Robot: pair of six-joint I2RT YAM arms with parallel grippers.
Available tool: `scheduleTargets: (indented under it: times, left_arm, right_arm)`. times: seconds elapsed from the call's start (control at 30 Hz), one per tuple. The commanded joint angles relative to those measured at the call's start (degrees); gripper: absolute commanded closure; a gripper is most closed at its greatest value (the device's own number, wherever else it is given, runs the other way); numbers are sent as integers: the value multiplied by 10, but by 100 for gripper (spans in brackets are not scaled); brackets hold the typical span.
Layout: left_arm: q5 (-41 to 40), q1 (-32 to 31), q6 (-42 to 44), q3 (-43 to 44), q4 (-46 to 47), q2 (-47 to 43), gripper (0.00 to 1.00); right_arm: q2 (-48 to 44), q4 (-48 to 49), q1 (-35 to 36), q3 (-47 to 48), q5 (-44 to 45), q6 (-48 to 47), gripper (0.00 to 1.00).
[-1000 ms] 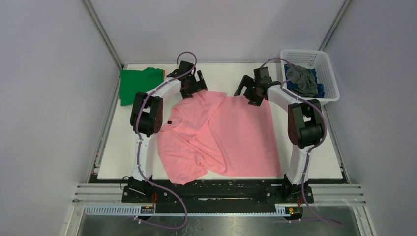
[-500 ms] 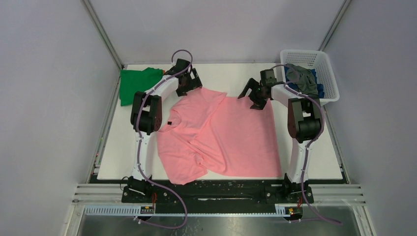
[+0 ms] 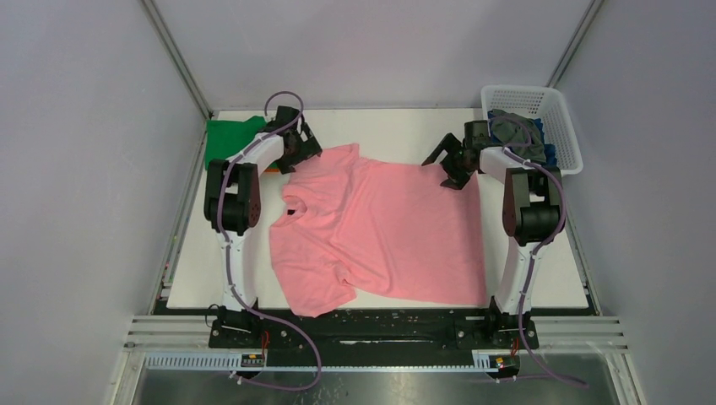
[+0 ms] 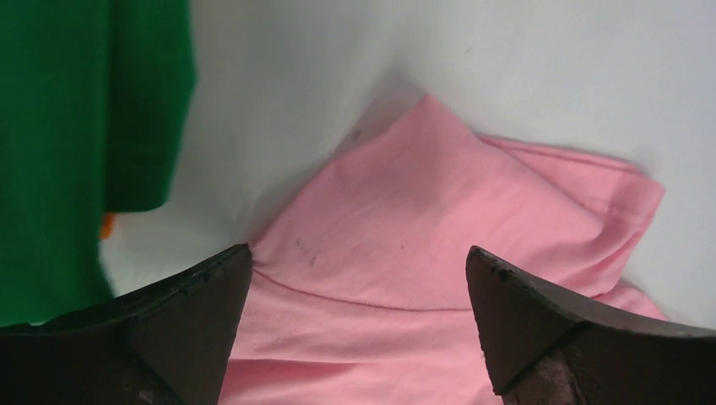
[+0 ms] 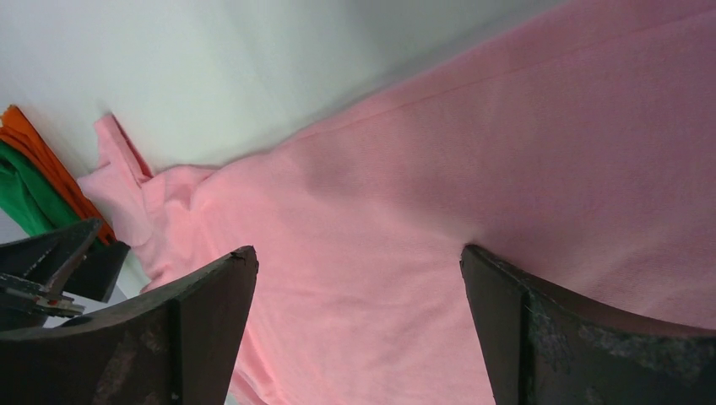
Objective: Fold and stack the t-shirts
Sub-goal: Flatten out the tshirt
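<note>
Top external: pink t-shirt point(image 3: 397, 228) spread; left pincer point(image 3: 301, 153), right pincer point(image 3: 447, 168) agape.

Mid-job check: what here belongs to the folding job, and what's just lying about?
Job: pink t-shirt spread on the table; green t-shirt at the far left corner; orange t-shirt peeking out by it; grey t-shirt and blue t-shirt in the white basket.
Lying about: white basket.
</note>
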Motion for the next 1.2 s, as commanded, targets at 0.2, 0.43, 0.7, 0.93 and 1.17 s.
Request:
scheduleTargets:
  times: [0.2, 0.43, 0.7, 0.93, 1.17]
  left_arm:
    - [-39, 3, -7, -3, -43, -81, 1]
    - [-31, -46, 7, -74, -50, -185, 1]
    - [11, -139, -19, -334, 26, -314, 1]
    - [76, -157, -37, -400, 109, -294, 1]
    - [56, -141, -26, -305, 66, -176, 1]
  right_arm:
    - [-49, -63, -3, 36, 39, -56, 1]
    - [-166, -90, 47, -31, 74, -138, 1]
    - [-305, -59, 124, -280, 89, -94, 0]
    - [-306, -38, 131, -350, 93, -83, 0]
    - [-222, -59, 128, -274, 142, -96, 1]
